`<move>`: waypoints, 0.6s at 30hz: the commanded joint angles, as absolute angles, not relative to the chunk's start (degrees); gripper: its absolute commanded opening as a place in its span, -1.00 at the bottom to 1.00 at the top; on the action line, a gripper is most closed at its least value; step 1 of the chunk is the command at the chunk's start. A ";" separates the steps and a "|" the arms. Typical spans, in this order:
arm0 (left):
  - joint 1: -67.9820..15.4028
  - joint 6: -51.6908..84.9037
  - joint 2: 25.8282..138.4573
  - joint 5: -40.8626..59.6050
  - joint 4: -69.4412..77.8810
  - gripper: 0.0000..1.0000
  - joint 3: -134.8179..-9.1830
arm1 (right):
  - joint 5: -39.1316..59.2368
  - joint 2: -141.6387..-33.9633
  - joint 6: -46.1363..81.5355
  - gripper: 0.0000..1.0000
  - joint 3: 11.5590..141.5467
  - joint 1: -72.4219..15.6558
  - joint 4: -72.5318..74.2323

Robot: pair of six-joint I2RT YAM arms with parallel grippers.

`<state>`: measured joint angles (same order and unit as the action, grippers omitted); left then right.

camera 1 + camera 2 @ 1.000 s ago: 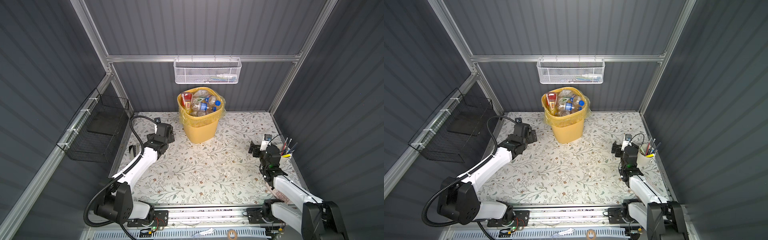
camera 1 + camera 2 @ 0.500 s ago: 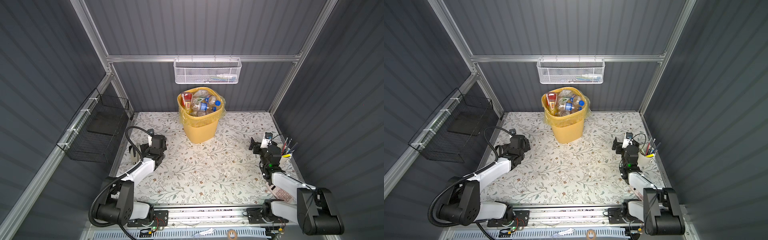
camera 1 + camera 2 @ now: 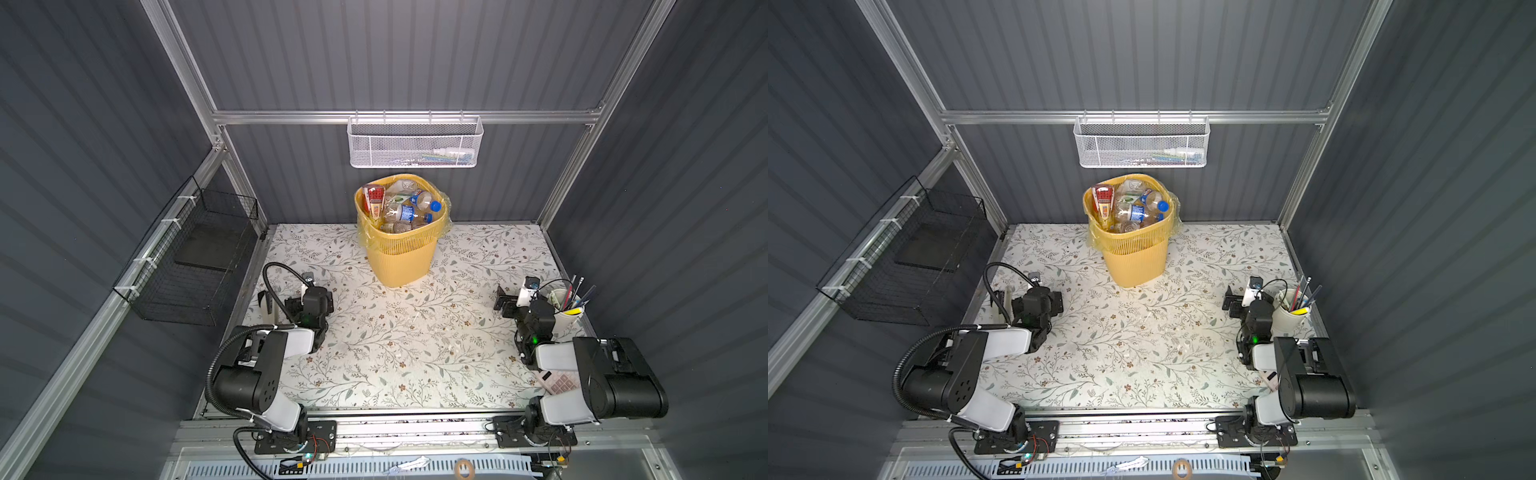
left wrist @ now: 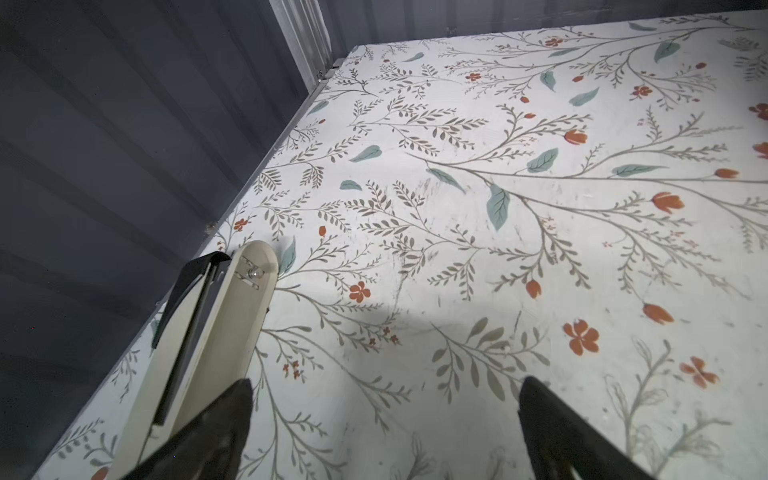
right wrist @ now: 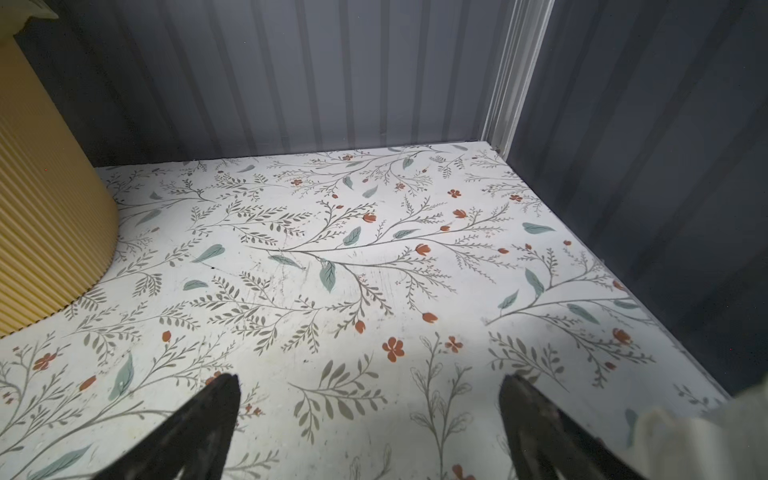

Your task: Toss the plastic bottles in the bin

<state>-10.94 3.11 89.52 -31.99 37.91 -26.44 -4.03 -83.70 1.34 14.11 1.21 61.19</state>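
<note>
Since left gripper (image 4: 384, 419) and right gripper (image 5: 370, 415) have withdrawn from the bin (image 3: 401, 253), jaws spread and empty, plastic bottles (image 3: 405, 210) seem all binned.

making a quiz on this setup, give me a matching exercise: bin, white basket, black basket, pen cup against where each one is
Things:
1. bin
2. white basket
3. black basket
4. pen cup

Places:
a. hung on the left wall
b. standing at the right edge of the table
c. standing at the back of the table, in the middle
d. hung on the back rail

Pairs: 1-c, 2-d, 3-a, 4-b
</note>
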 commanded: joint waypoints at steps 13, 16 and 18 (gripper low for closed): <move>-4.35 2.71 97.41 -19.44 52.29 0.99 -26.01 | -3.78 -83.85 3.01 0.98 18.19 2.33 57.22; -4.48 2.31 97.86 -19.60 53.60 0.99 -25.79 | -3.78 -83.85 2.99 0.98 18.19 2.36 57.22; -4.48 2.25 97.93 -19.62 53.77 0.99 -25.76 | -3.78 -83.89 3.04 0.98 18.19 2.37 57.22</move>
<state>-4.19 2.55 97.91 -20.05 53.60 -24.93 -4.19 -83.77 2.57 17.50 2.11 58.04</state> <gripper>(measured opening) 0.997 0.991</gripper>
